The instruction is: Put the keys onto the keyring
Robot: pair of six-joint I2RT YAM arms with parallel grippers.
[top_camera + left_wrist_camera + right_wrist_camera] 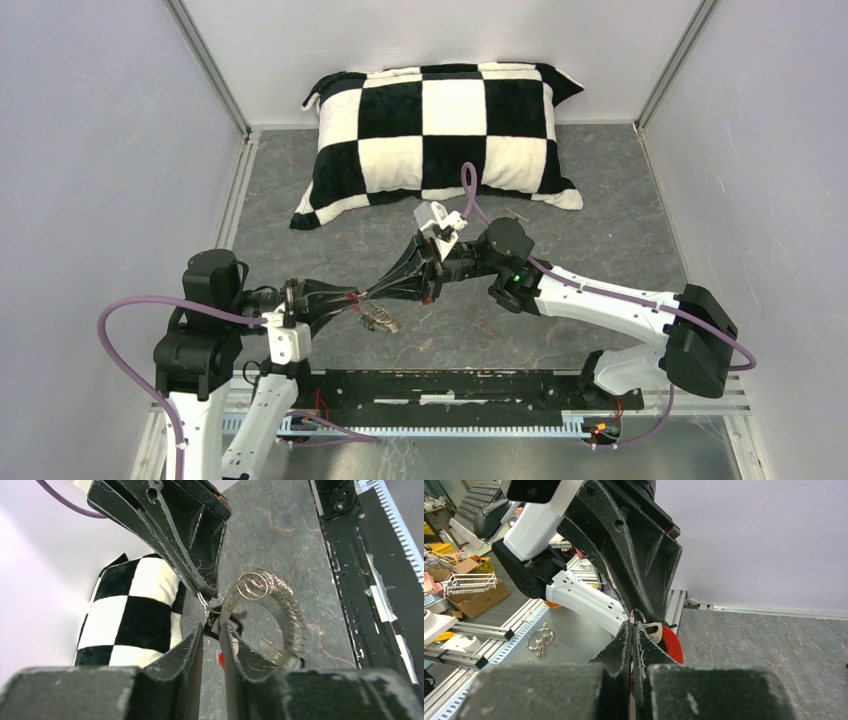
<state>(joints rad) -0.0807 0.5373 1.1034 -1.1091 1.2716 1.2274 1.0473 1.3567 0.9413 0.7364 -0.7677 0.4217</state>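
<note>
My two grippers meet tip to tip above the grey floor. The right gripper [633, 625] is shut, and a small wire ring [637, 614] pokes out of its tips. My left gripper [212, 628] has its jaws a little apart. A key [229, 605], with a silvery blade and a dark head, sits right at their tips. Whether the pads touch it is unclear. The coiled keyring [285, 615] hangs from this cluster, and in the top view the keyring [378, 320] dangles below both grippers. Its red sleeve [672, 645] shows just behind the fingers.
A black-and-white checked pillow [440, 130] lies at the back of the floor. A black rail [450, 385] runs along the near edge between the arm bases. Spare metal rings [540, 640] lie on the metal surface beyond the rail.
</note>
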